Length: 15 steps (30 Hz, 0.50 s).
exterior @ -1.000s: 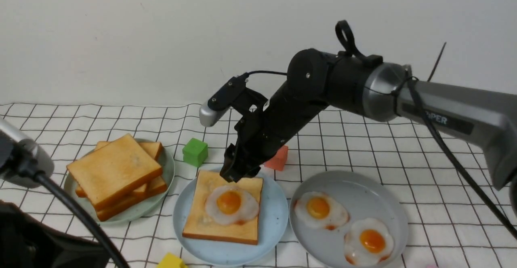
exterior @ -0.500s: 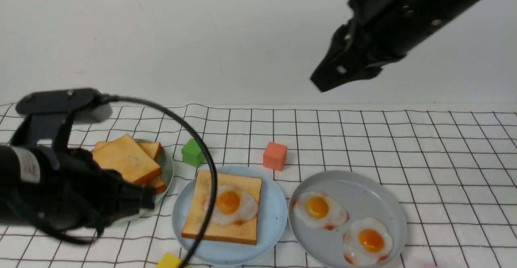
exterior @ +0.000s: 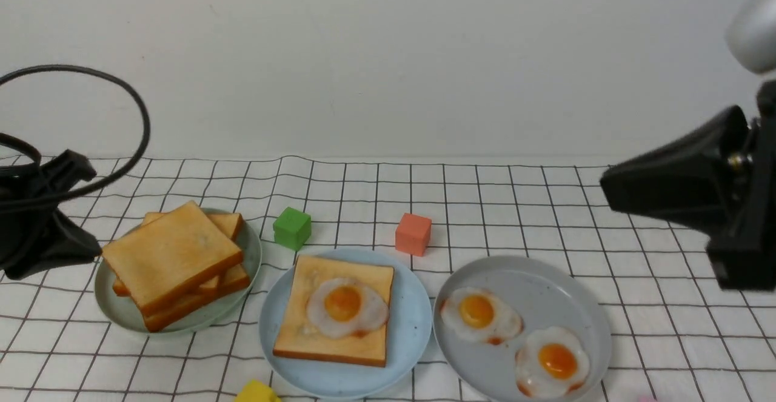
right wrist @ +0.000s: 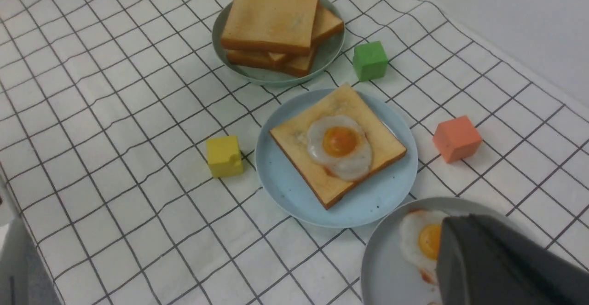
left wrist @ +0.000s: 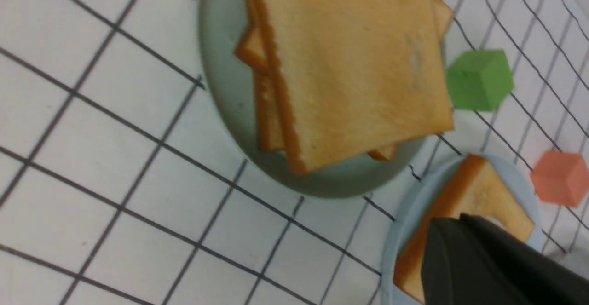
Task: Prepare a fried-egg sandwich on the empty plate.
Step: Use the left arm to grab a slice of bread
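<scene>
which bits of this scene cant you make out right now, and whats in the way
- Yellow block: front view, cut off by the bottom edge
- Pink thing: front view, bottom edge leaves only a sliver
- Second fried egg on the grey plate: right wrist view, mostly hidden by the dark gripper

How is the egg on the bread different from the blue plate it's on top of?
The fried egg is white with an orange yolk; the plate is light blue. The egg is smaller and has a wavy edge, while the plate is bigger and round. The egg lies on the toast, but the plate sits on the table. Neither is being held.
</scene>
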Motion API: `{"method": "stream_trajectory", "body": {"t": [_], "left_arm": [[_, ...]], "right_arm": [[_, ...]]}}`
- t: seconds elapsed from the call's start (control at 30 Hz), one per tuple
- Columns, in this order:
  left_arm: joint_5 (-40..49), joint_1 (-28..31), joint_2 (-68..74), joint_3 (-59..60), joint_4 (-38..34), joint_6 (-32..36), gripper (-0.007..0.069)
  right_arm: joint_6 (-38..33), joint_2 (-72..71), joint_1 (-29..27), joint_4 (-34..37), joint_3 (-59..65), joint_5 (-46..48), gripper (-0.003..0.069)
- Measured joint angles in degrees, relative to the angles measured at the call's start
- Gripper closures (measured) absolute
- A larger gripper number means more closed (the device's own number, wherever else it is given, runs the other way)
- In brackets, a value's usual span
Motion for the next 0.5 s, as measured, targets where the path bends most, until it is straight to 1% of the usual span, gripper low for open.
{"method": "stream_trajectory", "body": {"t": [0.07,0.1,0.17,0.23,0.33,0.37,0.43,0.5], "left_arm": [[-1.6,0.8,2.6,0.0,-0.3,0.6,0.0536],[-2.0,0.8,3.2,0.0,-0.4,0.7,0.0531],[-4.7,0.8,6.9,0.0,-3.1,2.6,0.0457],[-6.1,0.8,9.8,0.0,-6.6,4.7,0.0404],[-8.3,0.8,13.7,0.0,-11.3,9.7,0.0333],[-8.5,0.8,13.9,0.0,-11.3,9.7,0.033],[-9.8,0.8,16.3,-0.1,-14.2,14.0,0.0306],[-10.5,0.8,17.3,-0.2,-15.0,15.4,0.0301]], "right_arm": [[-1.8,-1.8,0.0,1.0,2.4,-0.4,0.0664],[-2.0,-2.1,0.0,1.3,2.5,-0.5,0.0664],[-3.6,-3.1,0.0,2.7,3.8,-0.5,0.0662],[-3.9,-3.1,0.0,3.4,3.9,-0.5,0.0661],[-4.0,-3.1,0.0,4.5,4.0,-0.5,0.0658],[-4.0,-3.1,0.0,4.5,4.0,-0.5,0.0658],[-4.0,-3.1,0.0,4.6,4.0,-0.5,0.0656],[-4.0,-3.1,0.0,4.7,4.0,-0.3,0.0655]]}}
